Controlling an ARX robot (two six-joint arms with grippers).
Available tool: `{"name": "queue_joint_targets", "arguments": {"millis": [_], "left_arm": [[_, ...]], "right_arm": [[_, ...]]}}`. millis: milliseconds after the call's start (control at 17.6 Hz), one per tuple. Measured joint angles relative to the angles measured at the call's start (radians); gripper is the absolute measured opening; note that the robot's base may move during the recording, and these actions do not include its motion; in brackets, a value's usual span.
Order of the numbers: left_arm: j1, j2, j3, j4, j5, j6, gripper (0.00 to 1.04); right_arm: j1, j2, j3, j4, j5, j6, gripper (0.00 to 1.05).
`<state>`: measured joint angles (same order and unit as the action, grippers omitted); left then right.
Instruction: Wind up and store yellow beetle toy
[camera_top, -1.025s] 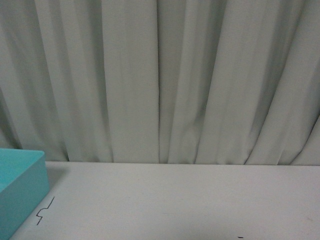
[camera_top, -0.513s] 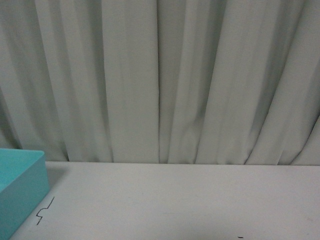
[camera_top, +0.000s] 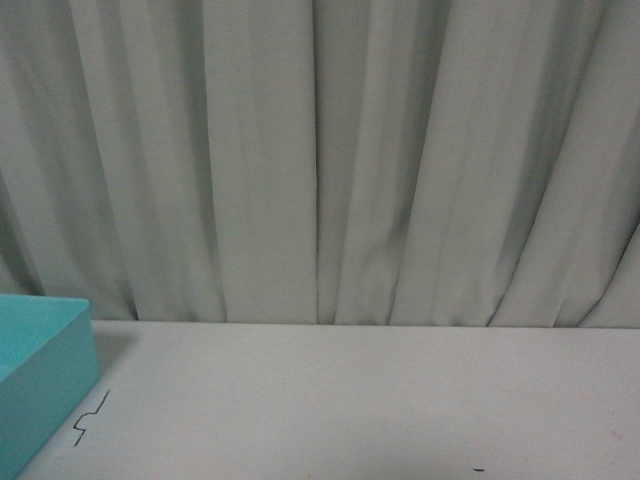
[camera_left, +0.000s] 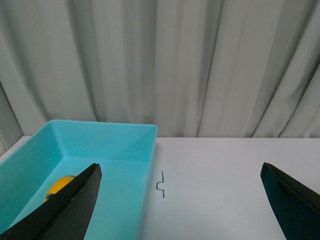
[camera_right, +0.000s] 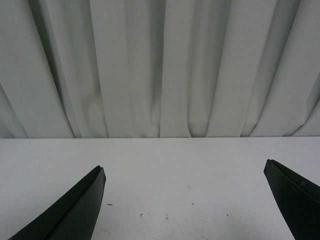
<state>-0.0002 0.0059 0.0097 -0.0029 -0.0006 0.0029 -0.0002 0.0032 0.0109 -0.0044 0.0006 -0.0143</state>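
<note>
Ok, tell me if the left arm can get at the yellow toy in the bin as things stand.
Probably yes. The left gripper is open and empty, the turquoise bin has no lid, and the yellow beetle toy lies inside it, partly hidden behind one finger.

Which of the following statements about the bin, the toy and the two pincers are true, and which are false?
1. The yellow beetle toy lies inside the turquoise bin. True.
2. The left pincer is shut on the toy. False: its fingers stand wide apart and hold nothing.
3. The right pincer is open above the bare white table. True.
4. The bin stands in the middle of the table in the front view. False: only its corner shows at the left edge.
5. A small black squiggle mark is on the table beside the bin. True.
6. A brick wall stands behind the table. False: a pale pleated curtain hangs there.
</note>
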Motion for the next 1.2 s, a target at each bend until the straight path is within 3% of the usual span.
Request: {"name": "queue_joint_targets", "arguments": {"millis": [1196], "left_arm": [[0.000,0.000,0.000,0.000,0.000,0.000,0.98]], "right_arm": [[0.000,0.000,0.000,0.000,0.000,0.000,0.98]]}}
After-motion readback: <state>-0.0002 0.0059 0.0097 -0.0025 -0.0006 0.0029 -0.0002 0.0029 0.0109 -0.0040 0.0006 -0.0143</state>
